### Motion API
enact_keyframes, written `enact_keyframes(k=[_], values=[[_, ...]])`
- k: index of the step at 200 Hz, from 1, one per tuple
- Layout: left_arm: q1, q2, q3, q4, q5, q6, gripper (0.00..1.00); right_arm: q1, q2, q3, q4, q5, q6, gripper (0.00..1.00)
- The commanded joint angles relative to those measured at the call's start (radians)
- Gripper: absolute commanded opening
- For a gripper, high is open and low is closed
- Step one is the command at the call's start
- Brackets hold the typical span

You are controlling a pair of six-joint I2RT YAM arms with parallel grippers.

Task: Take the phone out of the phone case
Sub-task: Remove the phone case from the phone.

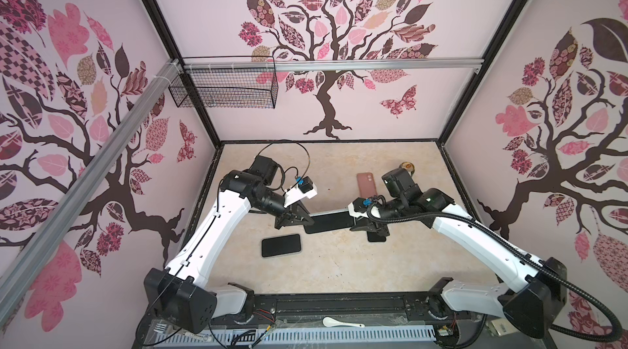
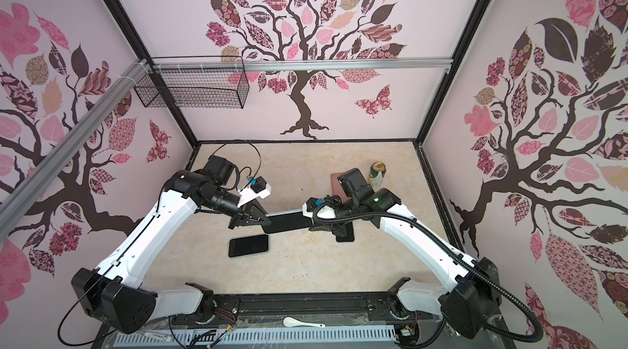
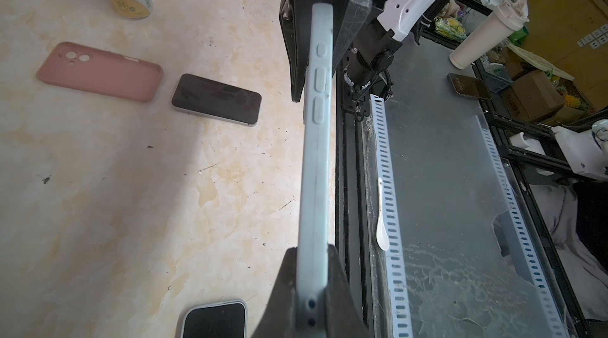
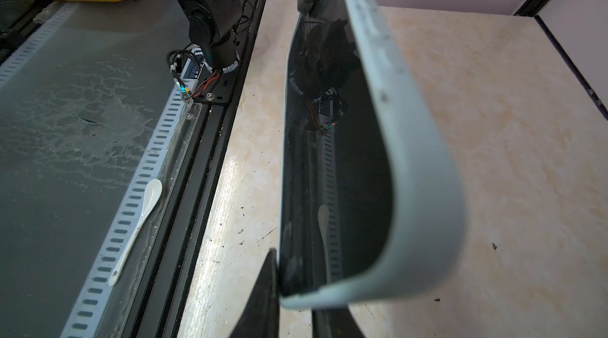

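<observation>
A phone [image 1: 331,221] in a pale blue-grey phone case [image 3: 317,155] hangs level above the table, held at both ends. My left gripper [image 3: 311,287] is shut on one end of the phone case, a finger on each face. At the other end my right gripper [image 4: 296,280] is shut on the phone, whose black screen [image 4: 329,155] shows. There the phone case's side wall [image 4: 411,171] still lies along the phone. In both top views the two grippers [image 1: 306,220] [image 1: 355,225] face each other across the phone [image 2: 289,221].
An empty pink case [image 1: 367,184] and a drink can [image 2: 378,174] are at the back right. A bare phone [image 3: 215,99] lies under the right arm. Another cased phone [image 1: 281,244] lies front left. A white spoon [image 1: 341,322] rests on the front rail. A wire basket [image 1: 224,87] hangs on the back wall.
</observation>
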Motion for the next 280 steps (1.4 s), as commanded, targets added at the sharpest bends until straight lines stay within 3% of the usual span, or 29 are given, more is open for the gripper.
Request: enact_keyframes(k=[1, 36, 86, 136, 193, 280], values=[[0.004, 0.021, 0.07, -0.002, 0.069, -0.006, 0.0, 0.027, 0.008, 0.035, -0.009, -0.037, -0.034, 0.0], [-0.005, 0.061, 0.098, -0.057, 0.086, 0.035, 0.0, 0.052, -0.017, 0.027, 0.06, -0.02, -0.047, 0.0], [-0.034, 0.107, 0.122, -0.11, 0.086, 0.067, 0.0, 0.138, -0.045, 0.016, 0.116, 0.108, -0.134, 0.0], [-0.052, 0.136, 0.134, -0.142, 0.086, 0.088, 0.0, 0.142, -0.117, -0.023, 0.258, 0.072, -0.114, 0.0], [-0.088, 0.167, 0.149, -0.202, 0.108, 0.129, 0.0, 0.145, -0.134, 0.003, 0.296, 0.073, -0.138, 0.0], [-0.116, 0.194, 0.171, -0.255, 0.115, 0.152, 0.0, 0.153, -0.182, -0.02, 0.419, 0.175, -0.19, 0.0]])
